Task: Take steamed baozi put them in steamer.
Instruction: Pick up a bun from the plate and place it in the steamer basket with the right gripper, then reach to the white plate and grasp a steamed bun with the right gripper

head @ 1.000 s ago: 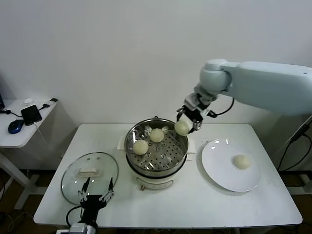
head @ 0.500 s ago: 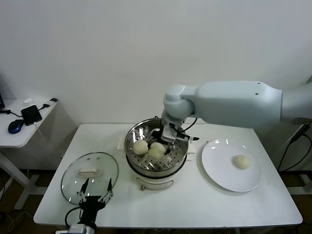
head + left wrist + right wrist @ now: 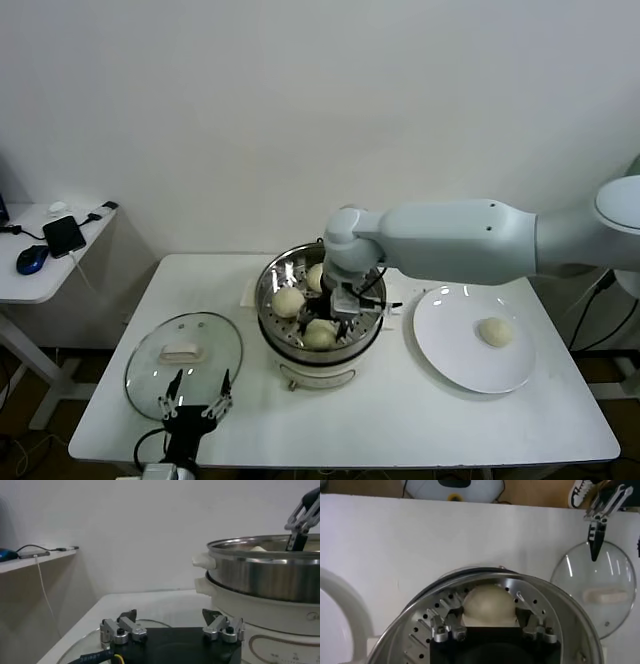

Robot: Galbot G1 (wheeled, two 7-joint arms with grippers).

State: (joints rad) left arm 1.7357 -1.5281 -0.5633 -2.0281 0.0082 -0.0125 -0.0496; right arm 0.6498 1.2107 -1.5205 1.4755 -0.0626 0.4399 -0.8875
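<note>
The steel steamer [image 3: 300,357] stands mid-table with three baozi on its perforated tray: one at the left [image 3: 288,301], one at the back [image 3: 314,276] partly hidden by the arm, one at the front [image 3: 320,334]. My right gripper [image 3: 337,308] is down inside the steamer, open. In the right wrist view the front baozi [image 3: 489,602] lies on the tray between the two fingers [image 3: 443,628], which stand close beside it. A further baozi [image 3: 495,331] sits on the white plate [image 3: 450,355]. My left gripper [image 3: 197,387] is parked open over the near left of the table.
A round glass lid [image 3: 150,370] lies flat left of the steamer, under the left gripper [image 3: 170,615]. The steamer's wall [image 3: 270,580] rises just beside that gripper. A small side table [image 3: 40,275] with a phone and mouse stands at far left.
My right arm swung from above the steamer's far right rim into the pot, carrying a baozi down onto the tray. Its jaws have since widened around it. The left arm stayed still.
</note>
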